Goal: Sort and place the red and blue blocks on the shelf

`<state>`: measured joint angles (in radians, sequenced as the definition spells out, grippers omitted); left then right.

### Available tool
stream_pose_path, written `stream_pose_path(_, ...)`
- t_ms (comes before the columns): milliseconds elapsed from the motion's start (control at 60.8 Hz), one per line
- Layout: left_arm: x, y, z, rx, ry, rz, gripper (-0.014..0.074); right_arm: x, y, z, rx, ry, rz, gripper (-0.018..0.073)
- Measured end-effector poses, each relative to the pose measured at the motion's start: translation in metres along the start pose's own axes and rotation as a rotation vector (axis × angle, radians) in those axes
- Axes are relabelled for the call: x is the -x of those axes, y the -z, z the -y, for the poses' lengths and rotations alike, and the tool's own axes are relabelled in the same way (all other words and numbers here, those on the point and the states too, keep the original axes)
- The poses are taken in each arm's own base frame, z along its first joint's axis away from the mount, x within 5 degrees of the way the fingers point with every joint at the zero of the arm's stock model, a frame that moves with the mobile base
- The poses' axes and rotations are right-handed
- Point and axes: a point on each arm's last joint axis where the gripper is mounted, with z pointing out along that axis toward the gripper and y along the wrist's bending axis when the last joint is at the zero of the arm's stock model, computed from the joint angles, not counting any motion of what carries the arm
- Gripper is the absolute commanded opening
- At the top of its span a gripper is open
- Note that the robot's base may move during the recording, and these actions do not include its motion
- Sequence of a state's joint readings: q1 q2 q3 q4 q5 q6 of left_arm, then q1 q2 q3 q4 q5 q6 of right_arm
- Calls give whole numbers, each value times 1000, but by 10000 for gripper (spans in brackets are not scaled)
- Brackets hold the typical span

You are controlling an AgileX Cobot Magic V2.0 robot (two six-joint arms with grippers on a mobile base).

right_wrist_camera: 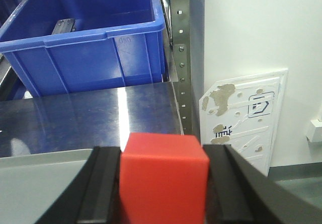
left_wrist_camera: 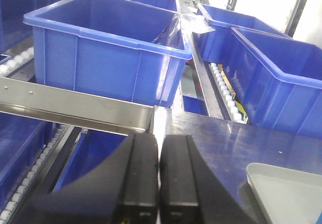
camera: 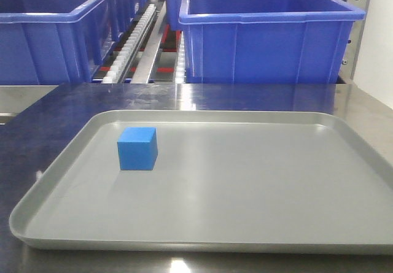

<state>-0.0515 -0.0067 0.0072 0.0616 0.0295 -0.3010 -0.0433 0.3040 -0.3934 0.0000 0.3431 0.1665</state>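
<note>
The blue block (camera: 137,148) was found resting on the left part of the grey tray (camera: 258,193), which was set on the steel bench (camera: 184,94). The red block (right_wrist_camera: 163,178) was clamped between the fingers of the right claw (right_wrist_camera: 163,196) and held off the bench, with the shelf's perforated upright (right_wrist_camera: 182,58) seen just behind. The left claw (left_wrist_camera: 159,183) was pressed together with nothing in it, pointed toward the blue bins (left_wrist_camera: 105,48) seated on the shelf's white roller tracks (left_wrist_camera: 224,90).
</note>
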Motion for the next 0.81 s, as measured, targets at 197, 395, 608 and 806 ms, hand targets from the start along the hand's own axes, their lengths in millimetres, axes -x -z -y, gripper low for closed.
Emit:
stream_pose_path(197,0,0,0,0,0,0,125,0,0,0,0,0,0,56)
stream_pose_path(395,0,0,0,0,0,0,125,0,0,0,0,0,0,56)
stream_pose_path(608,0,0,0,0,0,0,125,0,0,0,0,0,0,56)
stream_pose_path(806,0,0,0,0,0,0,125,0,0,0,0,0,0,56)
